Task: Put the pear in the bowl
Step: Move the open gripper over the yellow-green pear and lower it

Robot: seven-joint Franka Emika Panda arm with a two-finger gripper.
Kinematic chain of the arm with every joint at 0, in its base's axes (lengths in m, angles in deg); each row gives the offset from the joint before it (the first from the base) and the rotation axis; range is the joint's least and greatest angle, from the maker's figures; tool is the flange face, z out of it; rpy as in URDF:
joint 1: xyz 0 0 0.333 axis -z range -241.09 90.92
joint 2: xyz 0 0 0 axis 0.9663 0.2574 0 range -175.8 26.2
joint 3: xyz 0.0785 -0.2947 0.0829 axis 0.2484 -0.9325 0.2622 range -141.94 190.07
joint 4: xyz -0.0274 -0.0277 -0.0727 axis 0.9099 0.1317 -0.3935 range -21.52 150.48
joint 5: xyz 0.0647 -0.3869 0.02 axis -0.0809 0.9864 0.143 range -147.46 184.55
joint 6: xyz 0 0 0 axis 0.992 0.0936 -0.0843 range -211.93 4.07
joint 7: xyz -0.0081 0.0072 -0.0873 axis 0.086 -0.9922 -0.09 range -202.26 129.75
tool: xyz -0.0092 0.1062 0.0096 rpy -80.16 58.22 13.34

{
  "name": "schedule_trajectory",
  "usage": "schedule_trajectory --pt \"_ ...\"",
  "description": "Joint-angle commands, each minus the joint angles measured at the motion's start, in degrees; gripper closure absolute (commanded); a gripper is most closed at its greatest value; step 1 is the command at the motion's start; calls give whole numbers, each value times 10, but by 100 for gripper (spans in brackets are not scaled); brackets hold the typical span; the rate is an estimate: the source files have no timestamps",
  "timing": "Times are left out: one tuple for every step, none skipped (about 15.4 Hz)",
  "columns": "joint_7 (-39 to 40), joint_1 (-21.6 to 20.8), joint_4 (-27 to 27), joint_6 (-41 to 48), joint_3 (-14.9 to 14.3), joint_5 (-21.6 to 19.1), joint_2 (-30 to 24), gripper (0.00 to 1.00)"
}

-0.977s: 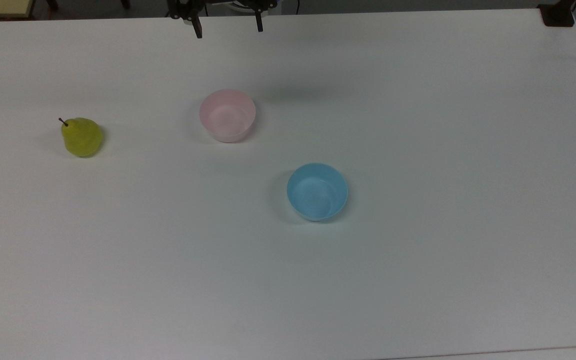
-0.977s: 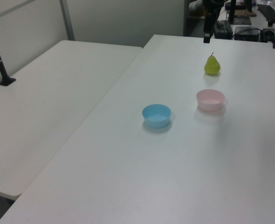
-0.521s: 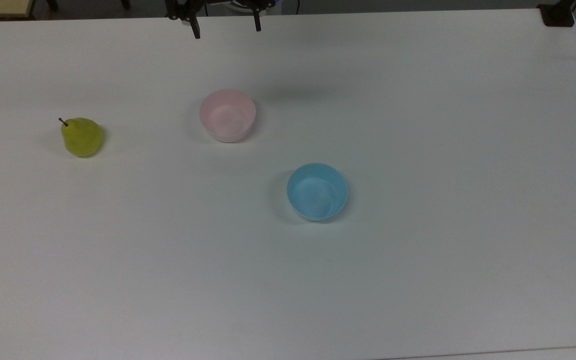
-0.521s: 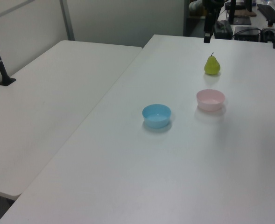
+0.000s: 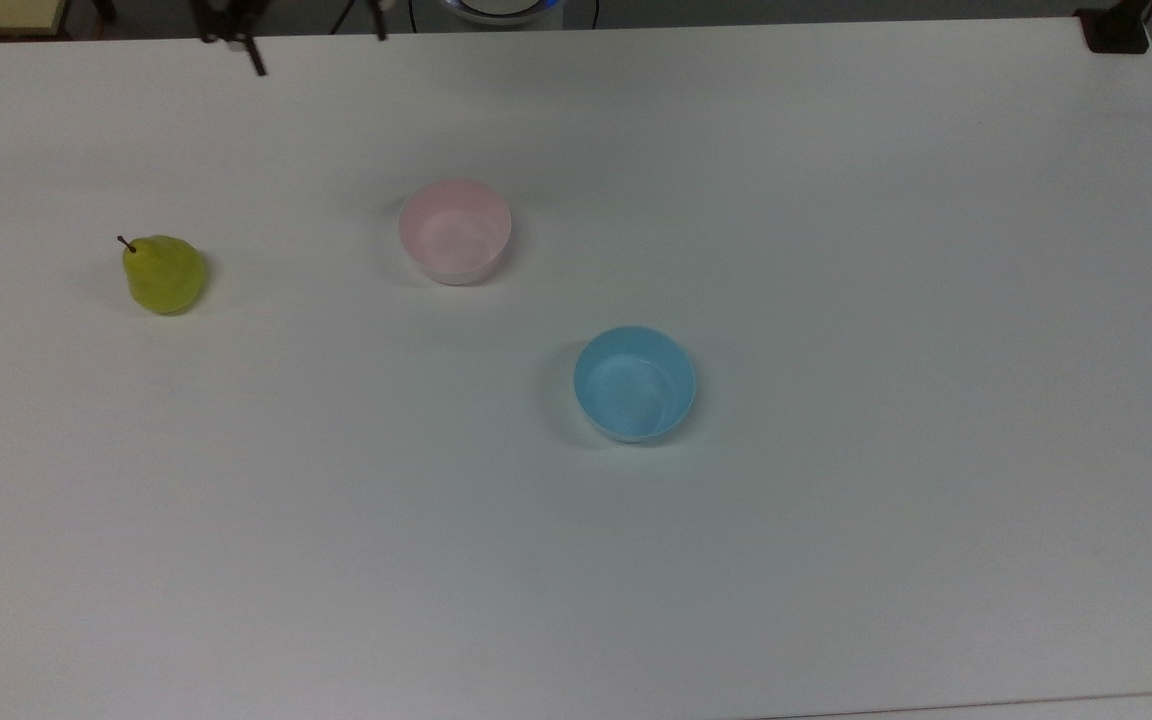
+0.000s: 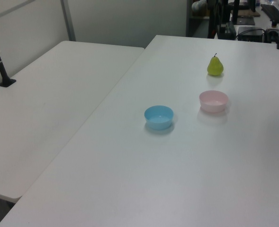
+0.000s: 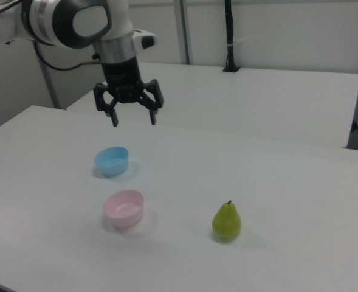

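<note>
White desk (image 6: 186, 179), left view. Small yellow-green glossy pear (image 6: 215, 66) with a short dark stem stands upright near the desk's far edge, toward its right side. Small round pale pink plastic bowl (image 6: 213, 101) sits nearer the camera than the pear, apart from it, open side up. Small round light blue plastic bowl (image 6: 158, 117) sits closer to the desk's left edge, apart from the pink bowl. A second white table (image 6: 49, 109) adjoins the desk's left edge.

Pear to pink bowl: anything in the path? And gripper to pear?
Nothing visible. Bare white table lies between the pear and the pink bowl; the blue bowl sits off that line. The open gripper hangs in the air, with nothing between it and the pear.
</note>
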Motion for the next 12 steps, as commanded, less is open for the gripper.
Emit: schedule_trajectory --pt "21 40 -20 -1 -13 30 34 0" --pt "20 42 -20 -29 -32 41 49 0" --pt "19 43 -19 -44 -42 42 63 0" --pt "16 43 -20 -59 -52 42 77 0" --pt "14 43 -19 -76 -62 42 89 0" --pt "13 49 -15 -104 -76 36 103 0" --pt "13 66 -14 -124 -78 32 119 0" --pt "13 75 -11 -137 -78 31 130 0" --pt "13 81 -8 -156 -79 26 139 0" --pt "13 83 1 -176 -79 24 146 0" --pt "14 83 14 -196 -79 24 155 0" --pt "14 85 28 -217 -79 24 159 0"
